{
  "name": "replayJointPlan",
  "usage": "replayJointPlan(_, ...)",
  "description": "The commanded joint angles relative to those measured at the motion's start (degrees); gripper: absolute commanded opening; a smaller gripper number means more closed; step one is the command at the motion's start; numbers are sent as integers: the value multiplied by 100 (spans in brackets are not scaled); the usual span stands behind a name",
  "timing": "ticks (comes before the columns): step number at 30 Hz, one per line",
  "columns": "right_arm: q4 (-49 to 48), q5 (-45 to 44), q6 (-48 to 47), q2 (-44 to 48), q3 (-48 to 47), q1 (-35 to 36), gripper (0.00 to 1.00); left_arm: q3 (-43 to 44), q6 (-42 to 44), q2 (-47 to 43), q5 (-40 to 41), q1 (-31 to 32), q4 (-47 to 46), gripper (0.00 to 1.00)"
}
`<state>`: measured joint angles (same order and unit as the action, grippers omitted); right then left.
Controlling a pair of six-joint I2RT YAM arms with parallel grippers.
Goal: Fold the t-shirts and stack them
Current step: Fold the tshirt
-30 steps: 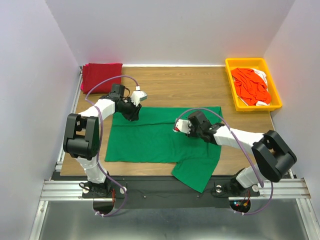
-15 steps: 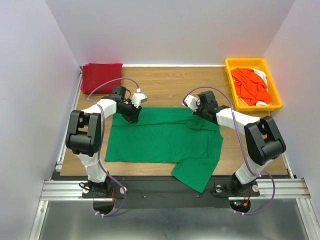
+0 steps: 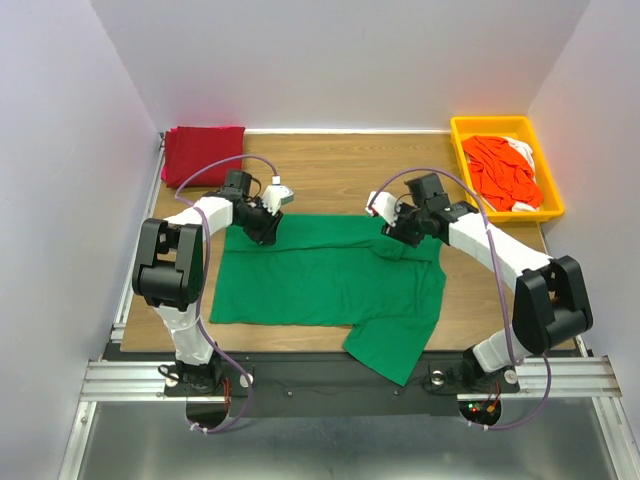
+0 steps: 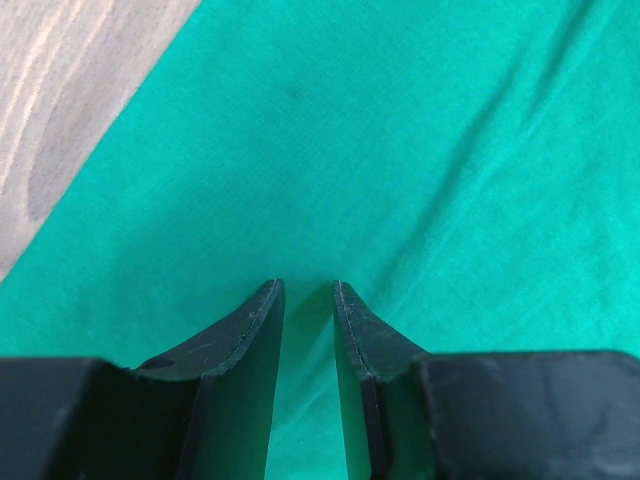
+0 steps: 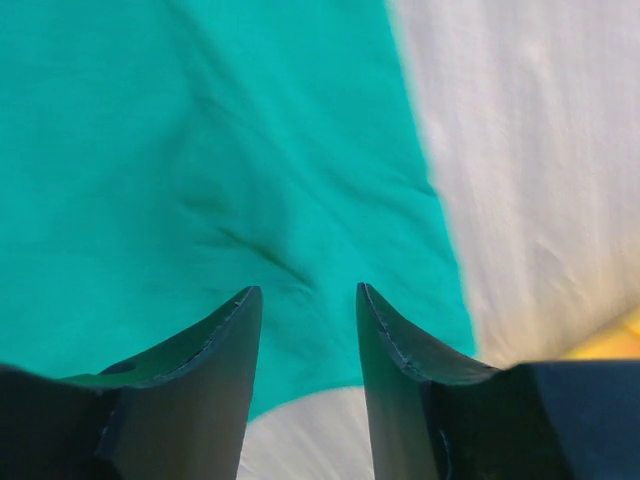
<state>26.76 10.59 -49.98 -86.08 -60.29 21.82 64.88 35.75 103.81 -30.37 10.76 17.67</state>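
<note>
You are working in a robotics lab cell. The left arm [image 3: 165,265] and the right arm [image 3: 500,255] are sitting bolted to an aluminium rail [image 3: 330,378] at the near edge of a wooden table [image 3: 330,170]. Plain white walls [image 3: 340,60] are boxing it in on three sides. Purple cables [image 3: 232,157] are looping along both arms, and a green t-shirt [image 3: 320,280] and a yellow tray [image 3: 458,150] are lying on the tabletop.

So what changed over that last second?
The right hand swung from the middle of the green t-shirt to its far right corner, rumpling it there, and is open. The left hand, the folded dark red t-shirt and the yellow tray stayed put.
</note>
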Motion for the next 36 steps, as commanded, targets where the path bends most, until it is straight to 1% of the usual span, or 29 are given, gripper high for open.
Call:
replayJointPlan(1, 567, 348, -118, -277, -141, 348, 47, 235, -33, 25, -92, -22, 61, 38)
replayJointPlan(5, 558, 295, -65, -619, -149, 489, 44, 244, -24, 43, -92, -22, 61, 38)
replayJointPlan(11, 514, 224, -91, -962, -158, 507, 44, 279, -15, 104, -136, -13, 70, 38)
replayJointPlan(14, 479, 137, -135, -1085, -158, 507, 41, 262, -15, 139, -127, -13, 52, 38)
replayJointPlan(15, 470, 110, -127, -1103, -176, 516, 38, 262, -24, 148, -118, -13, 35, 38)
replayJointPlan(16, 470, 93, -118, -1130, -219, 507, 31, 262, -24, 148, -110, -22, 35, 38)
replayJointPlan(17, 470, 84, -65, -1147, -255, 507, 26, 262, -7, 174, -101, -22, 26, 38)
replayJointPlan(18, 479, 92, -48, -1156, -307, 507, 18, 253, 2, 175, -92, -22, 35, 38)
replayJointPlan(22, 479, 119, -21, -1182, -518, 446, 0, 235, 20, 192, -48, -39, 26, 38)
replayJointPlan(29, 479, 259, 102, -1472, -1168, 33, 1, 235, 38, 271, 22, -101, 26, 38)
replayJointPlan(36, 488, 373, 155, -1938, -1484, -213, 1, 306, 38, 394, 31, -110, 87, 38)
